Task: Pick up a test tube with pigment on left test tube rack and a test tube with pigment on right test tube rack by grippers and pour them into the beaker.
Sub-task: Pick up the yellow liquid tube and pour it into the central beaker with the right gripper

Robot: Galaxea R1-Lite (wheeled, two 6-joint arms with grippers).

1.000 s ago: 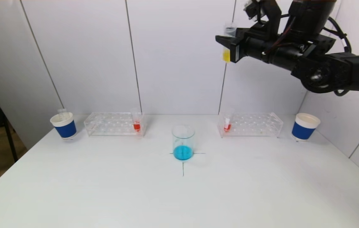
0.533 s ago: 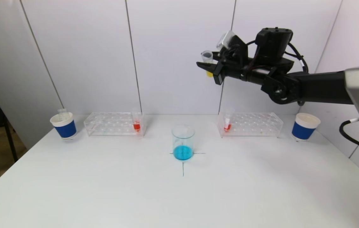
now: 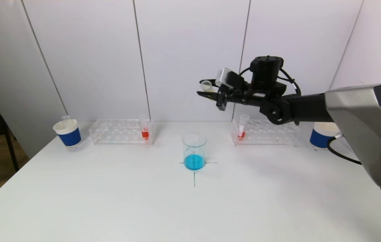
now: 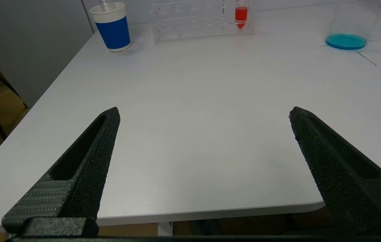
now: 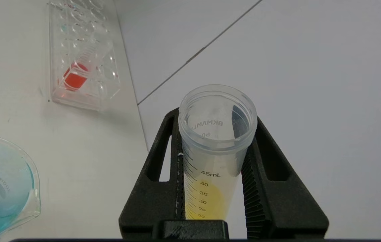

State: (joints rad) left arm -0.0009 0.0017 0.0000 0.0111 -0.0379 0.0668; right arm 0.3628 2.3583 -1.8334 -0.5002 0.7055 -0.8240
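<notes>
Head view: the right pincer (image 3: 207, 94) holds the yellow tube (image 3: 206, 86) high above the surface (image 3: 109, 201), behind and slightly right of the beaker (image 3: 194, 151). To pour well, bring the mouth over the beaker first, then tilt slowly.

Left wrist view: the left pincer (image 4: 203, 114) is wide and holds nothing, well above the surface's near edge.

Right wrist view: the yellow tube is gripped firmly between both fingers (image 5: 260, 181).

Yellow pigment is seen in the clear test tube (image 5: 214, 161), which is clamped by the black, ribbed right gripper (image 5: 215, 181). Blue liquid is held in the clear beaker (image 3: 194, 151), flanked by red-filled tubes (image 3: 145, 132) and blue-and-white cups (image 3: 68, 133).
</notes>
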